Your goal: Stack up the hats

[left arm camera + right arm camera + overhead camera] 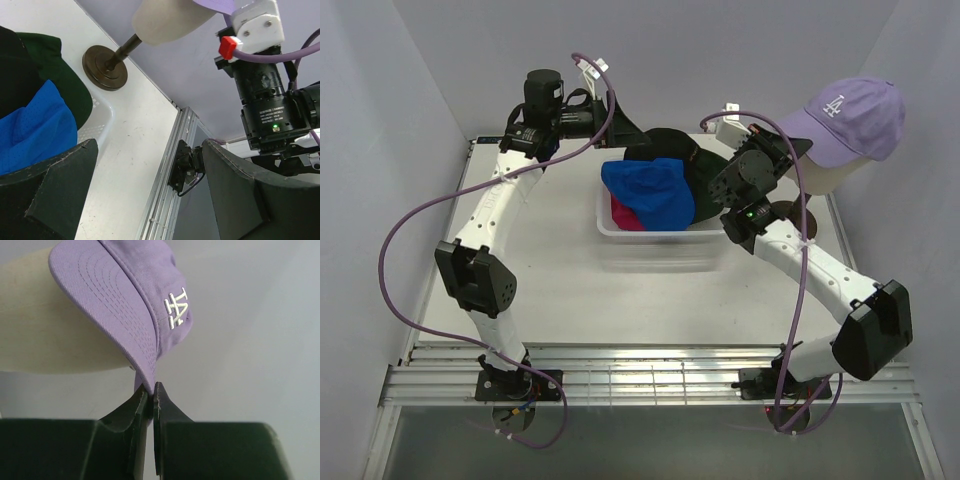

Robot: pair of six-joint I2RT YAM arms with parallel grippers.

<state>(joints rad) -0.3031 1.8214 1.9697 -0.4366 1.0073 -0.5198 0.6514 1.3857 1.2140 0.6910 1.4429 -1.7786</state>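
At the far right of the table (560,270), locate the lavender cap (855,115) seated on the mannequin head (832,178), crown up, brim pointing left and down toward the basket (655,236). Observe the right end effector (151,388) clenched on the very tip of that brim. In the right wrist view, note both fingers pressed together with the brim edge pinched between them. Read the cap's long axis, brim tip to back of crown, as running straight away from the right end effector, up and over the head. Treat the grasp as thin: given the small bite of fabric, expect slip under any sideways pull.

Inside the basket, find the other four hats heaped together: blue cap (650,190) on top, black cap (670,147) behind it, magenta cap (623,215) under the blue one, dark green cap (60,70) toward the basket's right side. Place this heap left of the mannequin head, with the basket wall near the stand base (104,67).

Beyond the basket's far left corner, note the left end effector (149,150) released, fingers spread wide with nothing between them. Count the left arm as nearer to the basket hats, and the right arm as nearer to the lavender cap and gripping it.

Judge the head as the probable stacking place. For the coming move on the lavender cap, take the brim line as the governing direction: work along it, not across it.
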